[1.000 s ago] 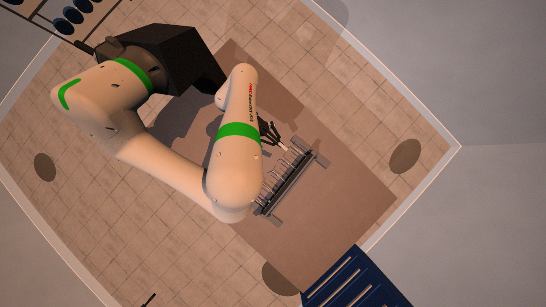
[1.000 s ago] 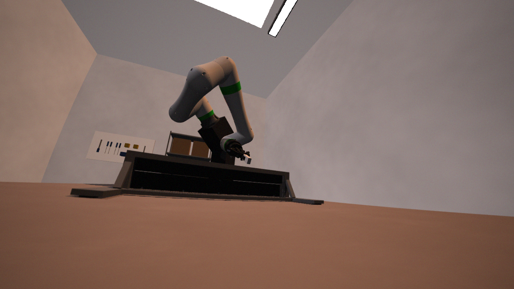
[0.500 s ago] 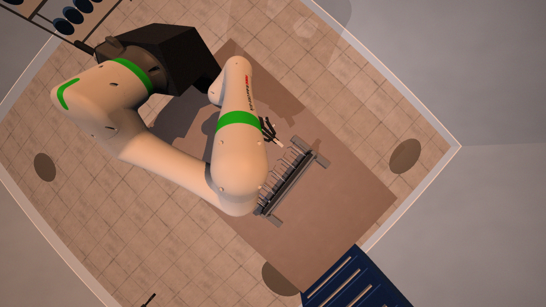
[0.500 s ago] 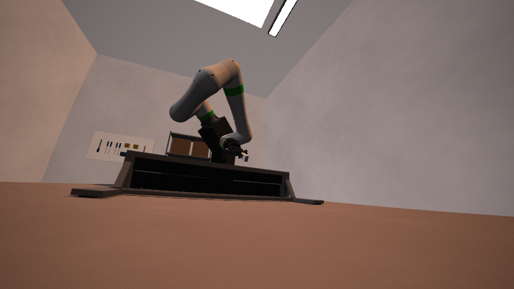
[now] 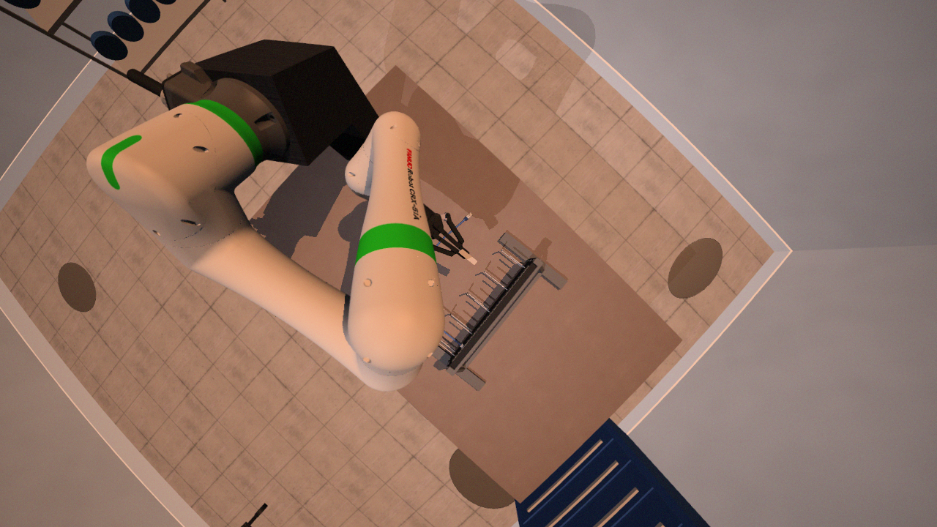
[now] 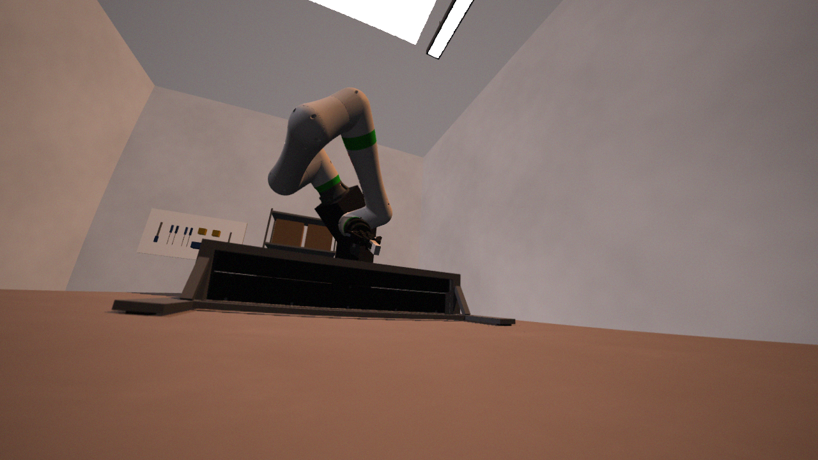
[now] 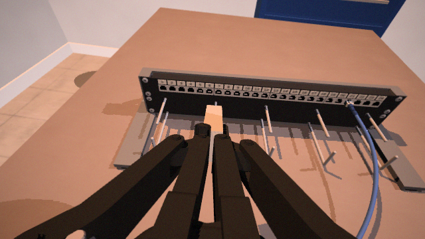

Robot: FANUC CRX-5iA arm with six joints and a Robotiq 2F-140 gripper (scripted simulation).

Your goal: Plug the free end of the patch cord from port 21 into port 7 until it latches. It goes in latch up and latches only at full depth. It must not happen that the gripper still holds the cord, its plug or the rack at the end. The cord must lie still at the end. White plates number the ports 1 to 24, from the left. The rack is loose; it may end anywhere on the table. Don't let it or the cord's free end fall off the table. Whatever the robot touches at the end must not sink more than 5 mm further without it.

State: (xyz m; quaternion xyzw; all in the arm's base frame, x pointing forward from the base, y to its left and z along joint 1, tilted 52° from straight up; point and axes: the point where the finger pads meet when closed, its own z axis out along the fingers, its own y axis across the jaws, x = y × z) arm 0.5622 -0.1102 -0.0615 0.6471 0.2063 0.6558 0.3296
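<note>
The one Robotiq 2F-140 gripper has its two fingers together, their pale tips meeting with nothing gripped between them. It hangs in front of a single patch-panel rack, which stands upright on the one table. Twenty-four number plates run in one row beyond the tips; in the wrist view port 7 shows just above them. One blue patch cord has one plug in port 21, to the right of the gripper in that view, and curves down out of the frame. From the top, a short blue length with one pale end shows beside the gripper; whether they touch cannot be told. Port 7 has no plug in it.

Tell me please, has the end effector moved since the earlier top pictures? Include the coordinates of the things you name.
Yes. In the top view, the end effector (image 5: 468, 256) (image 6: 376, 248) (image 7: 213, 117) has shifted toward the port 24 end of the rack (image 5: 493, 314) (image 6: 331, 260) (image 7: 239, 107), which itself stayed put.
</note>
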